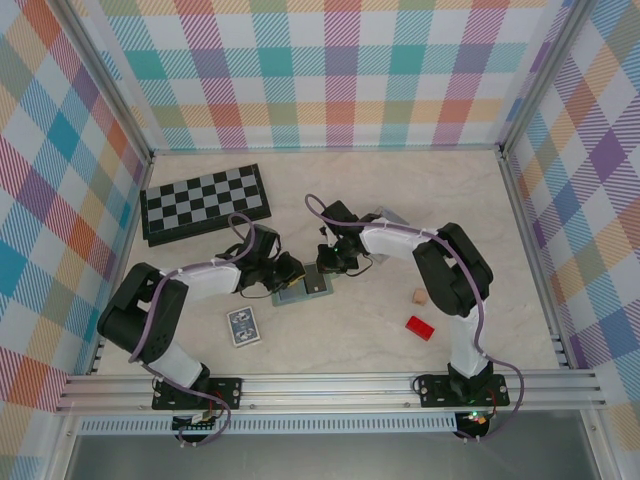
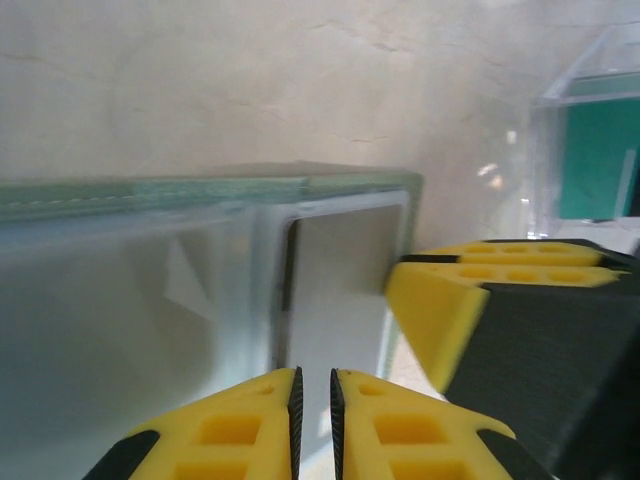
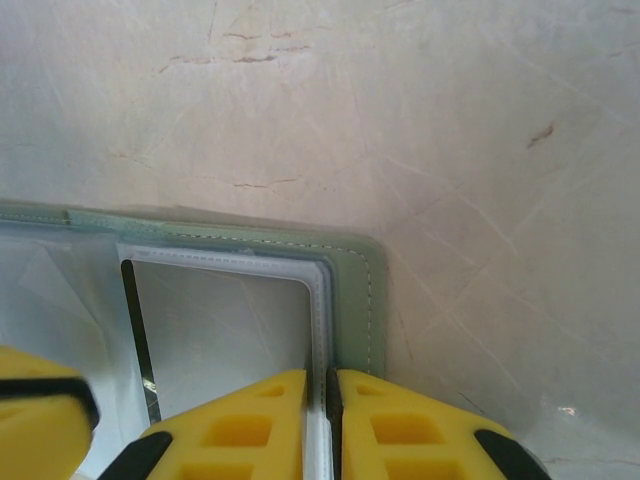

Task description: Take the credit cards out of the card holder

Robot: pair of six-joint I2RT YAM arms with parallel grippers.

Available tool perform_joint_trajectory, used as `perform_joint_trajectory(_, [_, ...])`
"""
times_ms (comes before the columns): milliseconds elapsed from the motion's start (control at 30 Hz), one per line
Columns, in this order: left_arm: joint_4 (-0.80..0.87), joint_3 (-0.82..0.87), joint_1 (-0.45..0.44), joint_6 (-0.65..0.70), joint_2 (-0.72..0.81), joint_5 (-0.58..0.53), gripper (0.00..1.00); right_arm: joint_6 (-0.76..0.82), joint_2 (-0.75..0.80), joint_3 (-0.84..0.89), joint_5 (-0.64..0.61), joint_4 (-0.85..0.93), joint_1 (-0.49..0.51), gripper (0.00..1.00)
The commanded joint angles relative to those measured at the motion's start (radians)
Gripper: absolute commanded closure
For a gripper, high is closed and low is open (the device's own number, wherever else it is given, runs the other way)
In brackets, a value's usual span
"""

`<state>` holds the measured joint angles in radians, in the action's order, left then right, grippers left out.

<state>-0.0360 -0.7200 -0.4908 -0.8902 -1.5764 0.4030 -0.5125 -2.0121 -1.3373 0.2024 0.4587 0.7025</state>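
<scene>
Top view: the pale, marble-veined bench (image 1: 350, 350) carries a folded black-and-grey chessboard (image 1: 205, 203), a patterned playing-card pack (image 1: 243, 326) and a small red block (image 1: 420, 327). The flat grey-green card holder (image 1: 305, 293) lies open at mid-bench, with the left hand (image 1: 291, 272) at its left edge and the right hand (image 1: 328, 262) at its far right corner. Left wrist view: the yellow, ribbed fingers of the left hand (image 2: 313, 410) stand almost together over the card holder (image 2: 200, 190), whose glossy clear pocket shows a thin dark edge beneath; whether they pinch anything cannot be told. The right hand's wedge-shaped yellow fingers (image 2: 440, 310) sit just beside the pocket, and a clear tray (image 2: 575, 85) with a teal piece stands beyond. Right wrist view: the right hand (image 3: 322, 420) stands slightly open astride the white stitched rim of the clear pocket, beside the card holder's (image 3: 352, 290) soft rounded corner with its dashed seam. A dark card can be made out inside the right pocket.
</scene>
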Motion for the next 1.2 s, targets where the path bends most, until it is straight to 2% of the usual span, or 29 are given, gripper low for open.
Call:
perform_joint_trajectory(0, [-0.044, 0.016, -0.014, 0.026, 0.019, 0.026, 0.83, 0.002, -0.034, -0.013, -0.008, 0.031, 0.009, 0.85])
perform_joint_trajectory(467, [-0.020, 0.014, -0.014, 0.032, -0.084, 0.016, 0.79, 0.005, -0.040, -0.013, 0.001, 0.034, 0.009, 0.86])
perform_joint_trajectory(800, [0.088, -0.005, -0.014, 0.111, -0.068, -0.066, 0.79, 0.009, -0.049, -0.020, 0.014, 0.041, 0.009, 0.87])
perform_joint_trajectory(1167, [-0.044, 0.014, -0.012, 0.080, -0.117, 0.030, 0.82, 0.012, -0.063, -0.033, 0.033, 0.045, 0.009, 0.87])
